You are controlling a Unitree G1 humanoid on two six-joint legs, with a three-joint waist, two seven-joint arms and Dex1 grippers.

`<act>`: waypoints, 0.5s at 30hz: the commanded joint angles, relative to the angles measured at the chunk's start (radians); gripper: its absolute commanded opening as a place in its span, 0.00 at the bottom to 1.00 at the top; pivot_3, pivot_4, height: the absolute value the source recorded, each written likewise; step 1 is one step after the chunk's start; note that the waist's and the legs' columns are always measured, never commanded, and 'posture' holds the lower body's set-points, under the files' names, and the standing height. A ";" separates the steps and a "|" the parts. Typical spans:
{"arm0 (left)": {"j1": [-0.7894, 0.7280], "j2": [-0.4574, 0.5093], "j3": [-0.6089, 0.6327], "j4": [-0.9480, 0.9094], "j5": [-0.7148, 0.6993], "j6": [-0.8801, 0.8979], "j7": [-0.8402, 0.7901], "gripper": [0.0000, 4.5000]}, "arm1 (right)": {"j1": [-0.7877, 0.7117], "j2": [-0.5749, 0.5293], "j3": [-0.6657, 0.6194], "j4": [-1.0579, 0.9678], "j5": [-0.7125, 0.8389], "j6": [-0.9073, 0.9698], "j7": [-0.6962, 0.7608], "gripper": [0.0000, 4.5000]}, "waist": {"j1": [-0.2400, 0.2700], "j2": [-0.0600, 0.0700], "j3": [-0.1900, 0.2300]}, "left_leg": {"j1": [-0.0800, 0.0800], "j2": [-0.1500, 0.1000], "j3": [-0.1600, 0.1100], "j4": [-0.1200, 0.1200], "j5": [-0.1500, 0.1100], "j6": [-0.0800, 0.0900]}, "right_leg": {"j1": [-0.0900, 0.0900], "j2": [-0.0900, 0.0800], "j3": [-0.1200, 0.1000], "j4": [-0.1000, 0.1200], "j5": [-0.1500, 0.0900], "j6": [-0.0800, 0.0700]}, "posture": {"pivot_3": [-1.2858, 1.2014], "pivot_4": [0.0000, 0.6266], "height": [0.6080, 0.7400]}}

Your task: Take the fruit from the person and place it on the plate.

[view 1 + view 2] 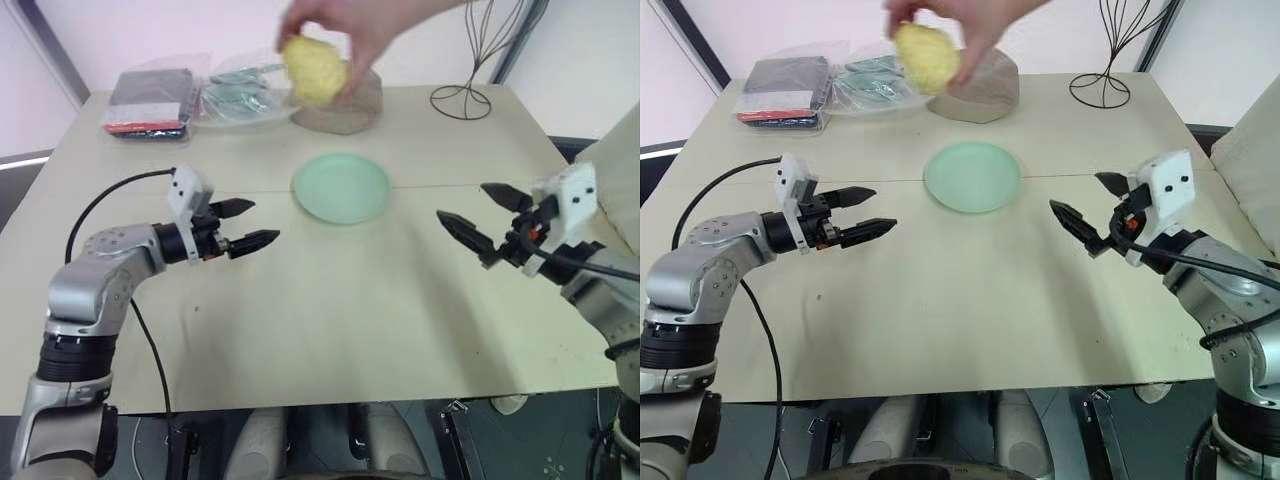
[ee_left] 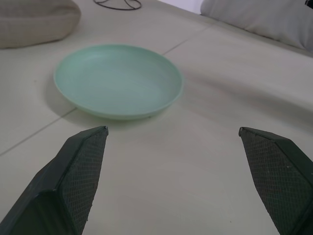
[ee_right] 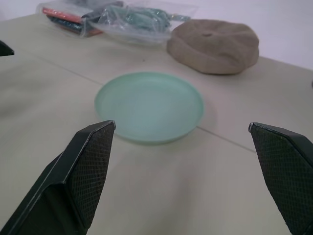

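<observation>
Two robot hands hover above a pale bench (image 1: 330, 320), the left hand (image 1: 248, 225) at about 9 o'clock of the scene and the right hand (image 1: 478, 217) at about 3 o'clock, each with its two black fingers spread apart and gripping nothing; both point inward toward the mint-green plate (image 1: 341, 187), which lies bare on the bench between them and a little farther back, well apart from either hand; beyond the plate, at 12 o'clock, a beige-brown cloth cap (image 1: 982, 88) rests on the bench; above and in front of the cap, the person's hand (image 1: 345, 28) reaches in from the far side and holds the fruit (image 1: 313, 68), a bumpy pale yellow lump, in the air, its fingers curled over its top; at 11 o'clock on the far edge of the bench sit clear plastic bags (image 1: 235, 90) and, beside them, a dark packet with a red strip (image 1: 150, 102); at 1 o'clock stands a thin black wire stand (image 1: 465, 90).
</observation>
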 commanded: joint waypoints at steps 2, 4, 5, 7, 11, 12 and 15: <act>-0.079 -0.093 0.090 0.061 -0.035 -0.019 0.127 1.00 | -0.019 0.001 0.026 -0.047 -0.018 -0.020 -0.019 1.00 | 0.003 0.000 0.000 | 0.000 0.000 0.000 0.000 0.000 0.000 | 0.000 0.000 0.000 0.000 0.000 0.000 | 0.52 0.24 1.00; -0.111 -0.166 0.154 0.087 -0.102 0.026 0.208 1.00 | -0.021 0.006 0.039 -0.044 -0.022 -0.026 -0.023 1.00 | 0.001 0.000 0.000 | -0.001 0.000 0.000 0.001 0.000 0.000 | 0.000 0.000 0.000 0.000 0.000 0.000 | 0.52 0.24 1.00; -0.118 -0.199 0.179 0.093 -0.137 0.050 0.238 1.00 | -0.021 0.007 0.044 -0.041 -0.024 -0.030 -0.023 1.00 | 0.001 0.000 0.000 | -0.001 -0.001 0.000 0.001 0.000 0.000 | 0.000 0.000 -0.001 0.000 0.000 0.000 | 0.52 0.24 1.00; -0.131 -0.268 0.227 0.093 -0.221 0.104 0.299 1.00 | -0.024 0.007 0.052 -0.037 -0.026 -0.036 -0.022 1.00 | 0.000 0.000 0.000 | 0.000 -0.001 0.000 0.001 0.000 0.000 | 0.000 0.000 -0.001 0.001 0.000 0.001 | 0.52 0.24 1.00; -0.122 -0.347 0.228 0.052 -0.284 0.144 0.354 1.00 | -0.032 0.007 0.060 -0.031 -0.034 -0.042 -0.016 1.00 | -0.001 0.000 0.000 | 0.000 -0.001 0.000 0.001 0.000 0.000 | 0.000 0.000 0.000 0.002 0.001 0.002 | 0.52 0.24 1.00; -0.120 -0.354 0.223 0.045 -0.290 0.146 0.358 1.00 | -0.035 0.007 0.061 -0.029 -0.034 -0.042 -0.016 1.00 | -0.002 0.000 0.000 | 0.000 -0.001 0.000 0.001 0.000 0.000 | 0.000 0.000 0.000 0.002 0.001 0.002 | 0.52 0.24 1.00; -0.131 -0.362 0.224 0.042 -0.321 0.154 0.354 1.00 | -0.036 0.004 0.061 -0.028 -0.037 -0.044 -0.011 1.00 | -0.001 0.000 0.000 | 0.001 -0.001 0.000 0.001 0.000 0.000 | 0.000 0.002 0.000 0.003 0.001 0.002 | 0.52 0.24 1.00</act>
